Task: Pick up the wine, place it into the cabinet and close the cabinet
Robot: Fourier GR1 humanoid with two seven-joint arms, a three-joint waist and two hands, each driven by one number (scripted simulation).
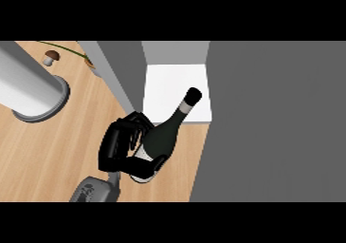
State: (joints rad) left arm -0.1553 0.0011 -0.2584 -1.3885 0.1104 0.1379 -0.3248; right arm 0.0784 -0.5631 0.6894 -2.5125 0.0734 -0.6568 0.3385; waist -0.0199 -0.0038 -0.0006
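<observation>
We are at the placing step. Our left hand (118,144) is curled round the lower body of the wine bottle (168,128), which leans neck-first over the white floor of the open cabinet (172,85), its base out over the wooden counter (49,152). The next move, we judge, calls for carrying it deeper in and setting it down before letting go — then the door. We cannot tell whether the grey panel (280,118) is that door, nor whether the neck touches the shelf — and our right hand is out of view.
</observation>
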